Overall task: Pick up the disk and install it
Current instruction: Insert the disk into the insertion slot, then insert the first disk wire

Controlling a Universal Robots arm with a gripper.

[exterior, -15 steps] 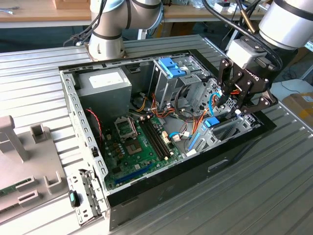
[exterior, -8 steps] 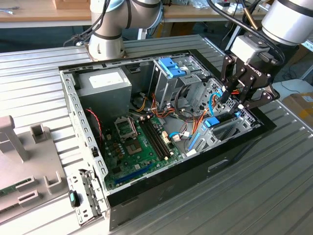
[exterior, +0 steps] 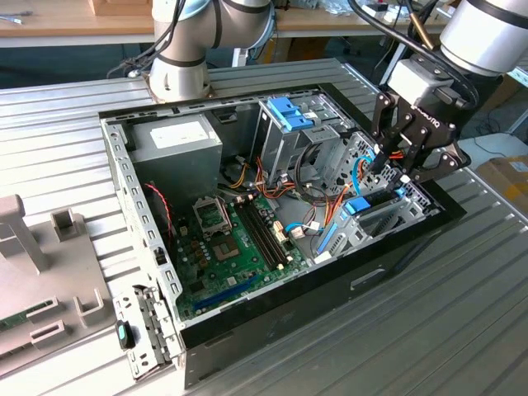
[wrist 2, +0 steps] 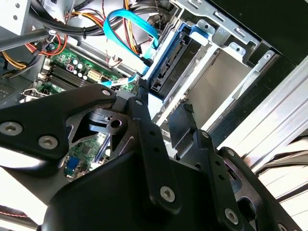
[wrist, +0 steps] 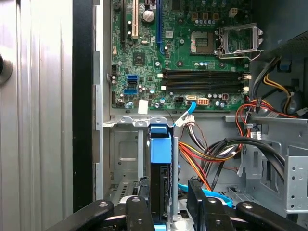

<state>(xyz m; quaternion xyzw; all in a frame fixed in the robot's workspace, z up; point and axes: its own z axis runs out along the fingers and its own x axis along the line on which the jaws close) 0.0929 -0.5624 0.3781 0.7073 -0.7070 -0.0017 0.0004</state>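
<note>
Spread jaws of the Universal Robots arm's gripper (wrist: pixel 168 187) straddle the disk (wrist: pixel 160 149) in the first wrist view. One black finger (wrist: pixel 140 204) sits close against one face of the drive. The other finger stands off the opposite face with a visible gap, so nothing is being pinched.

In the second wrist view the gripper (wrist 2: pixel 161 109) is likewise open. The disk (wrist 2: pixel 167 72) lies just beyond the fingertips, with its blue rail and dark connector edge turned towards them.

In the exterior view, the gripper (exterior: pixel 394 171) hangs at the upper right of the frame. The disk (exterior: pixel 356 206) is directly beneath it and slightly towards the frame's centre. The disk stands on edge in the metal bay (exterior: pixel 388 216) at the right-hand end of the open computer case (exterior: pixel 388 268).

Its thin edge faces up at the jaws and its flat sides run parallel to the fingers' inner faces. Its light-blue rail slants from right of centre down towards the frame's lower middle. How deep the drive sits in the bay cannot be made out.

Orange and black cables (wrist: pixel 211 154) crowd the space beside the bay, and the green motherboard (exterior: pixel 231 247) fills the case floor at centre.
</note>
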